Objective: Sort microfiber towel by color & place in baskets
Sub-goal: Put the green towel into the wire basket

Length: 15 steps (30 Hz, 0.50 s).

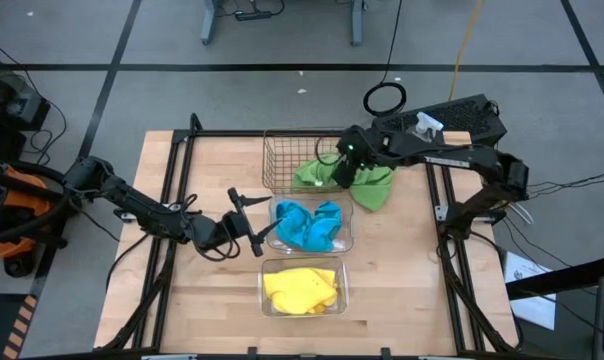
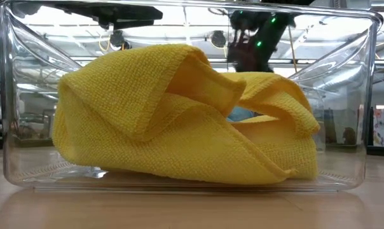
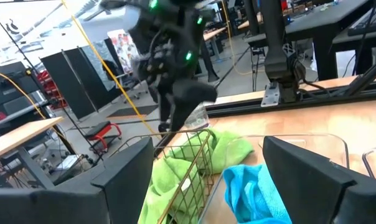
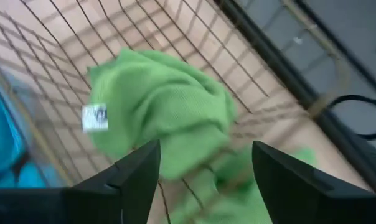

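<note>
One white tag (image 4: 94, 117) on green towel (image 4: 163, 118)

Three baskets in row down desk (image 1: 402, 290) centre. Far wire basket (image 1: 287, 160): one towel (image 1: 314, 174) inside, another (image 1: 374, 186) draped over its right edge onto desk. Middle basket (image 1: 347, 235): two towels (image 1: 310, 224). Near basket (image 1: 267, 290): towels (image 1: 300, 288). Left gripper (image 1: 250, 222) just left of middle basket; right gripper (image 1: 340, 172) over wire basket's right edge.

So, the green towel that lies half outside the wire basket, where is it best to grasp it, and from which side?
Probably on the bunched fold of the green towel lying on the table beside the wire basket, coming from above. That part lies free of the mesh, and the right hand is open over the basket's edge. The left hand waits open beside the blue towels.
</note>
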Each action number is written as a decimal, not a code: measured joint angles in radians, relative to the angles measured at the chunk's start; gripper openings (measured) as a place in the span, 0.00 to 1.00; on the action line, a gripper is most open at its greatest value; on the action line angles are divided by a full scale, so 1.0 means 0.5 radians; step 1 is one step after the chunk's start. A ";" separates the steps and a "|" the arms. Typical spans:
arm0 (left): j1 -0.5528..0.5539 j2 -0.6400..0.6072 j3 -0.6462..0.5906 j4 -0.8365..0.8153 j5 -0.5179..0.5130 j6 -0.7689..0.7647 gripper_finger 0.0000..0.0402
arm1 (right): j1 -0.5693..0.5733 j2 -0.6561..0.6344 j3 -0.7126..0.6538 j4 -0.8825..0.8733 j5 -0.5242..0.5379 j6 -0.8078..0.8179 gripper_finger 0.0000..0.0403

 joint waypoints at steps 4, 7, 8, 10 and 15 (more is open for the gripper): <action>0.000 0.000 0.000 -0.035 0.001 -0.005 0.77 | 0.153 -0.127 -0.019 -0.202 0.189 0.055 0.59; 0.004 0.000 0.000 -0.036 0.001 -0.005 0.77 | 0.272 -0.187 -0.143 -0.262 0.261 0.043 0.57; 0.004 0.000 0.000 -0.036 0.001 -0.005 0.77 | 0.313 -0.202 -0.204 -0.249 0.303 0.041 0.57; 0.005 0.000 0.000 -0.036 0.001 -0.005 0.77 | 0.388 -0.242 -0.369 -0.191 0.381 0.049 0.55; 0.004 0.000 0.000 -0.043 0.001 -0.009 0.77 | 0.527 -0.329 -0.845 0.221 0.403 0.103 0.54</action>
